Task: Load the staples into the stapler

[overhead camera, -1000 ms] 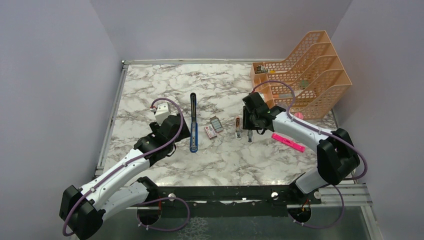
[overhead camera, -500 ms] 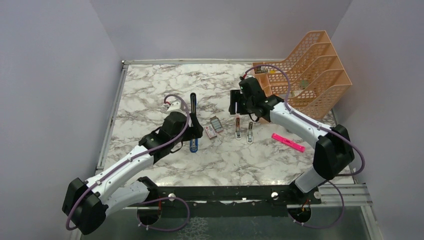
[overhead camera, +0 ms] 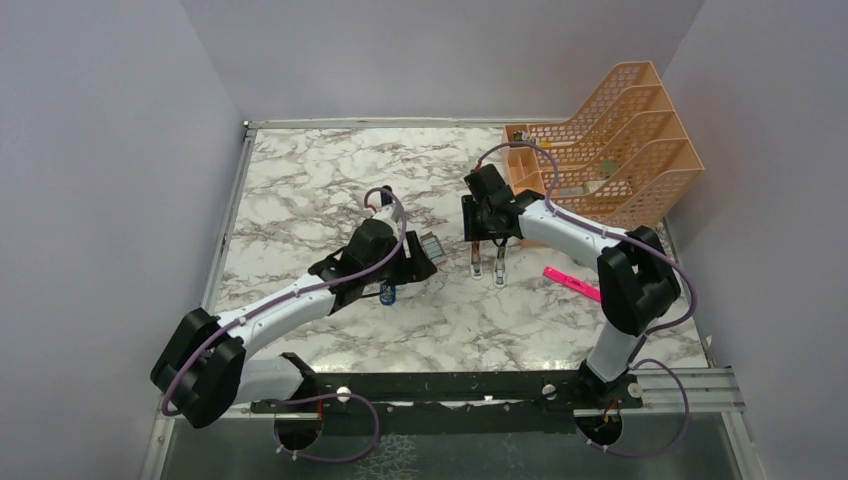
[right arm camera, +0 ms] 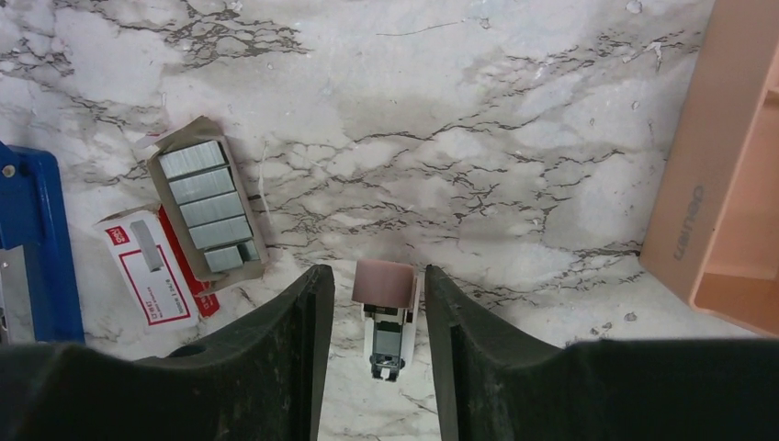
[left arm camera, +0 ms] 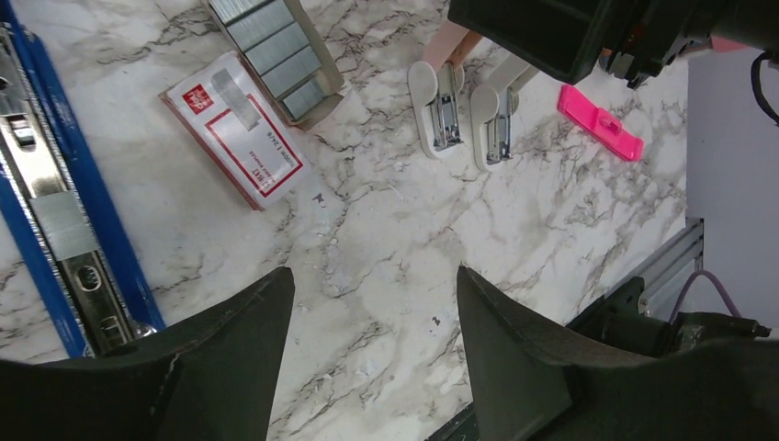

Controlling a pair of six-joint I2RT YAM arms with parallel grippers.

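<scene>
The blue stapler point(left arm camera: 50, 216) lies open on the marble with its silvery channel facing up; in the top view only its two ends show, with my left arm over the middle. The staples are a pink-and-white box point(left arm camera: 241, 138) and, next to it, a grey tray of silvery strips point(left arm camera: 276, 46) point(right arm camera: 207, 207) point(overhead camera: 432, 243). My left gripper point(left arm camera: 372, 294) point(overhead camera: 420, 264) hovers open over bare marble just near of the box. My right gripper point(right arm camera: 375, 273) point(overhead camera: 482, 235) is open, its fingers straddling a small white stapler point(right arm camera: 386, 331) without touching it.
Two small white staplers point(left arm camera: 436, 101) point(left arm camera: 496, 119) lie side by side right of the staples. A pink highlighter point(overhead camera: 575, 284) lies further right. An orange tiered file rack point(overhead camera: 620, 140) stands at the back right, its base point(right arm camera: 726, 184) close to my right gripper.
My left arm swung right, across the blue stapler, to beside the staples box. My right gripper moved left and back, and now sits over the far ends of the small staplers.
</scene>
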